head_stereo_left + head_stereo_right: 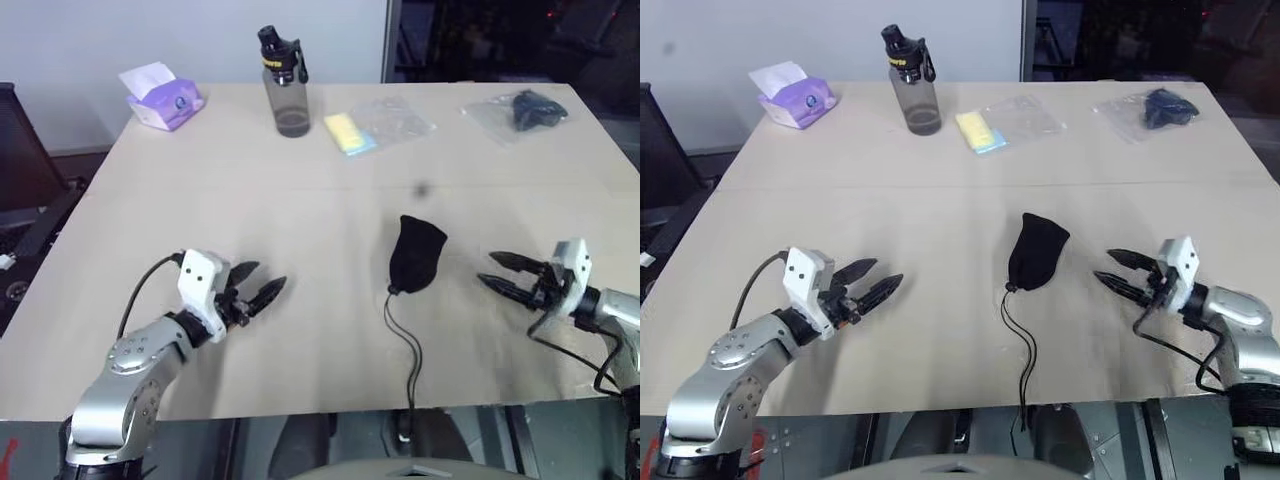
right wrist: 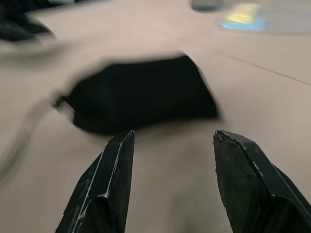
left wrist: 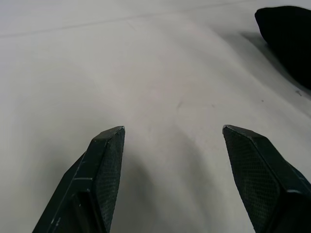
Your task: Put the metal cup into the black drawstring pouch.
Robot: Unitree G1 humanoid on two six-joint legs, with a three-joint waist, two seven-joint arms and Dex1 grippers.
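A wide pale beige table (image 1: 300, 200) fills the middle of the room, its top matte and evenly lit, with a faint seam running straight across it. Behind it, from ten to twelve o'clock, a plain white wall (image 1: 150, 30) stands bright. At one to two o'clock the wall ends at a pale upright edge, and past it the room drops into darkness (image 1: 500, 40), with only dim shapes showing. At nine o'clock a dark piece of furniture (image 1: 20, 150) sits beside the table's edge, over a brownish floor (image 1: 85, 160).
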